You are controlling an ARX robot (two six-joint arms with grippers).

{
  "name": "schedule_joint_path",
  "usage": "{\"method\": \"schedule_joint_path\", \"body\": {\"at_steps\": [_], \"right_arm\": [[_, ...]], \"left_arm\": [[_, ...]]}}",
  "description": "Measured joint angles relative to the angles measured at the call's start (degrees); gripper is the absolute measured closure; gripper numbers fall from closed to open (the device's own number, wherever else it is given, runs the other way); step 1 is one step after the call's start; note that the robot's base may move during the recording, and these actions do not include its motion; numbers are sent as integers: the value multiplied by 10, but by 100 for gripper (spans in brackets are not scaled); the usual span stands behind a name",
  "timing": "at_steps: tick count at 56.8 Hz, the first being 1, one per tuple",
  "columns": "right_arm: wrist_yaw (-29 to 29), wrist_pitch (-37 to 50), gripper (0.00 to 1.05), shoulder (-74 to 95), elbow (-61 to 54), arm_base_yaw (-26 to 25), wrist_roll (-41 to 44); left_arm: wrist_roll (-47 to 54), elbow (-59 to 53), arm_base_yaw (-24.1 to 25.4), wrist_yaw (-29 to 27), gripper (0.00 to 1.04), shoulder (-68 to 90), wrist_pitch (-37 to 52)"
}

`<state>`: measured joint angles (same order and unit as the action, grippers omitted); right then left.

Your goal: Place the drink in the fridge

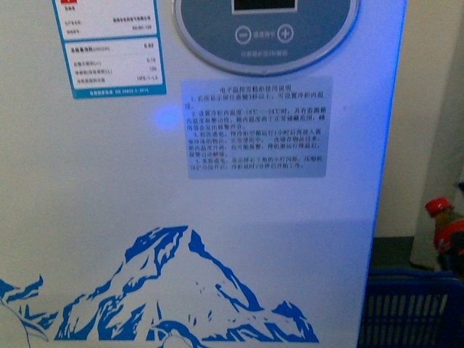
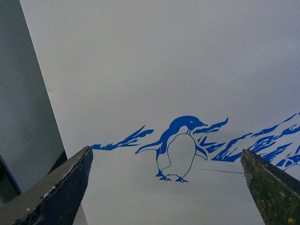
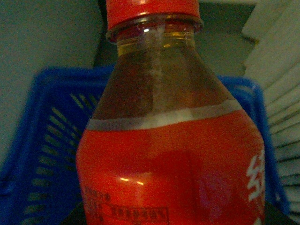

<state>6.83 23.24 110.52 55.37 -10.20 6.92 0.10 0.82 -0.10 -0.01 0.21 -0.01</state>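
The fridge (image 1: 94, 217) fills the front view as a white wall with a round control panel, printed labels and a blue mountain picture. In the left wrist view its wall (image 2: 154, 61) shows a blue penguin. My left gripper (image 2: 166, 187) faces that wall, open, with nothing between its dark fingers (image 2: 61, 187). At the right edge of the front view the drink (image 1: 444, 225) shows its red cap and label above the crate. In the right wrist view the drink (image 3: 164, 140) fills the picture: amber liquid, red label, red cap. My right gripper (image 3: 173, 220) is shut on it, fingers almost hidden.
A blue plastic crate (image 1: 413, 308) stands right of the fridge, low down, and lies behind the bottle (image 3: 42, 154) in the right wrist view. White slatted ribs (image 3: 276, 93) and a grey surface (image 3: 47, 37) flank the crate. A beige wall (image 1: 420, 109) rises behind.
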Motion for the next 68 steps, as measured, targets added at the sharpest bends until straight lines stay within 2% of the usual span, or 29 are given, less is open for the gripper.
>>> {"method": "schedule_joint_path", "body": {"at_steps": [8, 20, 33, 43, 57, 68], "right_arm": [[31, 2, 65, -211, -89, -17, -36], [34, 1, 65, -412, -149, -27, -60], [36, -39, 65, -620, -210, -19, -82], [-9, -75, 65, -744, -251, -7, -87], [-31, -164, 65, -882, -283, 22, -101], [-88, -157, 65, -915, -293, 63, -100]], "left_arm": [[0, 0, 0, 0, 8, 0, 0], [0, 0, 0, 0, 8, 0, 0], [0, 0, 0, 0, 8, 0, 0], [0, 0, 0, 0, 8, 0, 0], [0, 0, 0, 0, 8, 0, 0], [0, 0, 0, 0, 8, 0, 0]]}}
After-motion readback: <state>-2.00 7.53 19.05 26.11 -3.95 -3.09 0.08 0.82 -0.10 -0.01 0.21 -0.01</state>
